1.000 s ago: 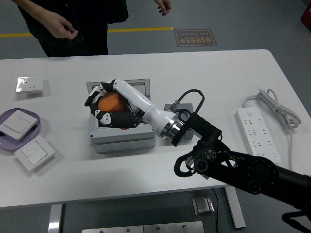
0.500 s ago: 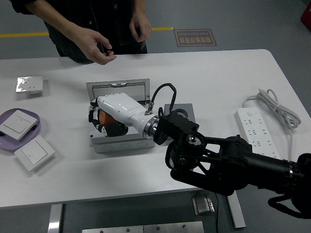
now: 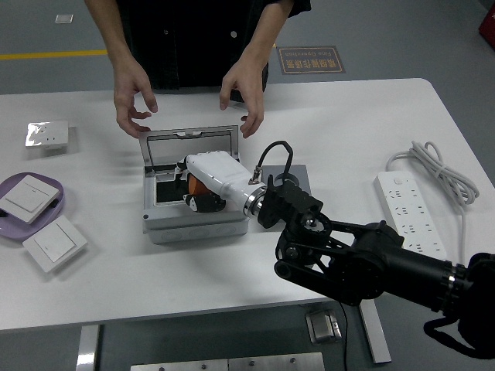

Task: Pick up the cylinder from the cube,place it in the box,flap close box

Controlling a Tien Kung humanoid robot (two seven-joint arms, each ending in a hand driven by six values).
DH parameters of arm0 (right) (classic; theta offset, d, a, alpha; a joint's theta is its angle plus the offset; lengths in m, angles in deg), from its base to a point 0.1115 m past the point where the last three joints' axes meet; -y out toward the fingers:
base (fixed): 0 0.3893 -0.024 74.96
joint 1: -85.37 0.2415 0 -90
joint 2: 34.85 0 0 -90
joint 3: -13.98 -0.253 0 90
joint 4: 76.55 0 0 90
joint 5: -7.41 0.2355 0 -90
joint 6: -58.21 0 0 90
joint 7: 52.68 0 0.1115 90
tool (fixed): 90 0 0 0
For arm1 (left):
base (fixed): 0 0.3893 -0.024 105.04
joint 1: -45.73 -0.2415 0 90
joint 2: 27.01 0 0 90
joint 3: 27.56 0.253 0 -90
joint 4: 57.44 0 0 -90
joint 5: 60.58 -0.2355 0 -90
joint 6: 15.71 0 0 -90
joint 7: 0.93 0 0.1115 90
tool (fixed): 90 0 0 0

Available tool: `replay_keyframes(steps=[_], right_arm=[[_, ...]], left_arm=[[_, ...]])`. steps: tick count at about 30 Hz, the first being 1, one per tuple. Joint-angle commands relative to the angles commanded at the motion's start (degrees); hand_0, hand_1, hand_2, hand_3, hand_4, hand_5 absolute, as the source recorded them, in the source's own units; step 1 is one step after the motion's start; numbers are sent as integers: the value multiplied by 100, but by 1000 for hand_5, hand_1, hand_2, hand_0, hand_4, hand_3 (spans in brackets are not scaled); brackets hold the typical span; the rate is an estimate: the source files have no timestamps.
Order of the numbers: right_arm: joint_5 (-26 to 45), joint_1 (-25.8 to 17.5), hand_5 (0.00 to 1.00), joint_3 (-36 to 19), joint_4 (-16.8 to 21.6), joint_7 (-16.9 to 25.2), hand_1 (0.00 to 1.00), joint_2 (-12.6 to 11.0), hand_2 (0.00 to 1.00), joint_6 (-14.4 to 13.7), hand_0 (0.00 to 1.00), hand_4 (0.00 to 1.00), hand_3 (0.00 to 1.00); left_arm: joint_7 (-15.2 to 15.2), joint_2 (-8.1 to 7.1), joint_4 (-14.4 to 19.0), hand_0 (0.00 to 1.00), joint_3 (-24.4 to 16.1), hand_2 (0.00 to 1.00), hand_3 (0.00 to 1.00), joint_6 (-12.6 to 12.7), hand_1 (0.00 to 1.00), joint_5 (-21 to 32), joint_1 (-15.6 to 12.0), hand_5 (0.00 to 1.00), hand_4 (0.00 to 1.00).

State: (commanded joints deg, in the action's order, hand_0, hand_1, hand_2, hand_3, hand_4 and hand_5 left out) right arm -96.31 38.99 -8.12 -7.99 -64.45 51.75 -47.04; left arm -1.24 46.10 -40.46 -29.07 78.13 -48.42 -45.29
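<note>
Right hand (image 3: 203, 185): white-shelled, black-fingered, reaching from the lower right into the grey box (image 3: 193, 224); fingers closed around the orange cylinder (image 3: 196, 188), which sits low inside the box's right half (only a sliver of orange shows under the palm). Box: open, its lid (image 3: 188, 137) standing up at the far side. Dark cube (image 3: 298, 179): just right of the box, partly hidden by the wrist. White tabletop (image 3: 348, 124) also carries wall switches on a purple plate (image 3: 46, 185) at left and a power strip (image 3: 408, 212) at right. Person's hands (image 3: 133, 97): two, fingers spread, hovering just beyond the lid.
</note>
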Motion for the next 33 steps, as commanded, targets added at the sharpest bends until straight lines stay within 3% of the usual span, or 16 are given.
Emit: replay_keyframes(steps=[3, 4, 20, 27, 33], right_arm=[[-4, -12, 238, -29, 3, 70, 659, -5, 663, -78, 649, 339, 709], [-4, -17, 341, -32, 6, 75, 822, -4, 819, -85, 958, 620, 905], [97, -134, 321, -105, 4, 163, 823, -37, 813, -222, 969, 705, 895], [1397, -385, 324, -76, 607, 921, 819, -334, 810, -958, 967, 737, 891], [2722, -450, 315, -410, 1201, 1736, 797, -560, 795, -1265, 936, 727, 866]], left_arm=[[2, 3, 1, 614, 9, 622, 645, 0, 627, -2, 1, 260, 718], [2, 4, 0, 614, 14, 622, 645, 1, 627, 5, 0, 260, 718], [3, 37, -5, 614, 31, 622, 644, 3, 627, 26, 17, 260, 717], [4, 51, -4, 614, -16, 622, 644, 3, 627, -11, 4, 260, 717], [6, 51, 3, 614, -68, 623, 644, 4, 627, -74, 0, 260, 717]])
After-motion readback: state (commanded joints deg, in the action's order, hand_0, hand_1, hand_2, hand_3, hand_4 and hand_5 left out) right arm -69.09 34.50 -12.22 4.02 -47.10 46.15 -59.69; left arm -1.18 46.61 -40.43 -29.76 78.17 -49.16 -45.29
